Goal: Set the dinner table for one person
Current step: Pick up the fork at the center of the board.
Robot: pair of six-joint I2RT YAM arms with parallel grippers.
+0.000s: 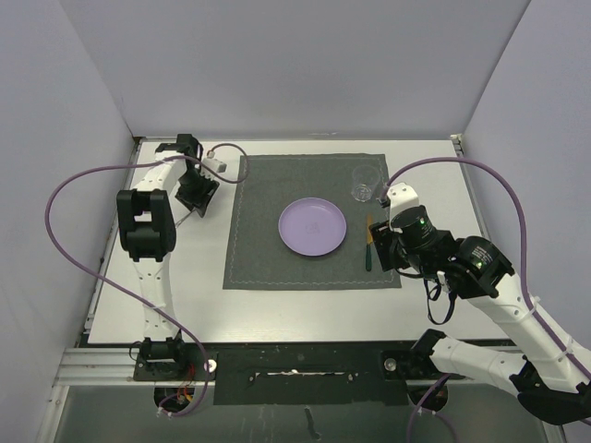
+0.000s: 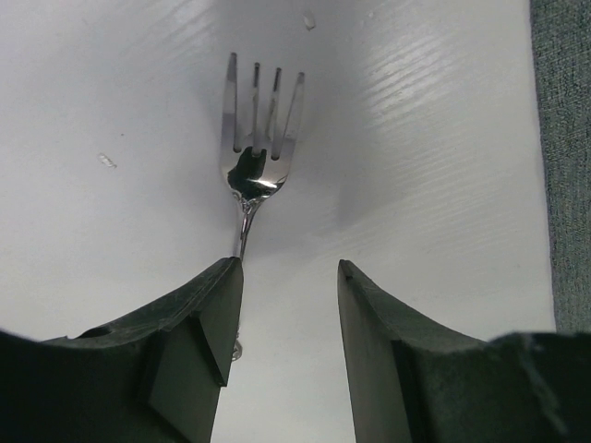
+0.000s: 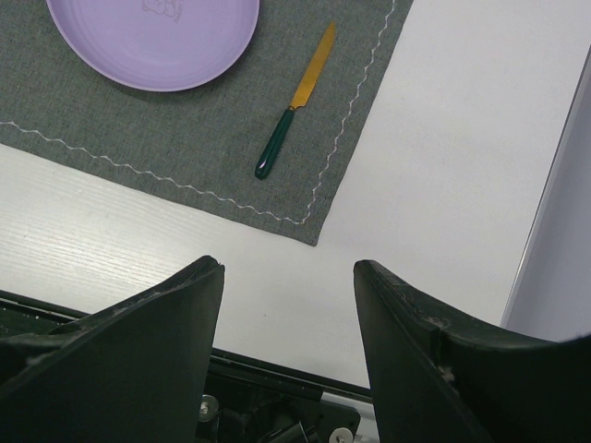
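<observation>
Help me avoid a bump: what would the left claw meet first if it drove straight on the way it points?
Probably the fork, lying on the white dinner table just ahead of the open left claw, slightly off its centre line. Dead centre shows only bare tabletop; depth is unclear.

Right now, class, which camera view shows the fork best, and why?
The left wrist view: the fork lies on the white dinner table, tines sharp and close. In the top external view it is hardly discernible beneath the left arm. The right wrist view misses it entirely.
</observation>
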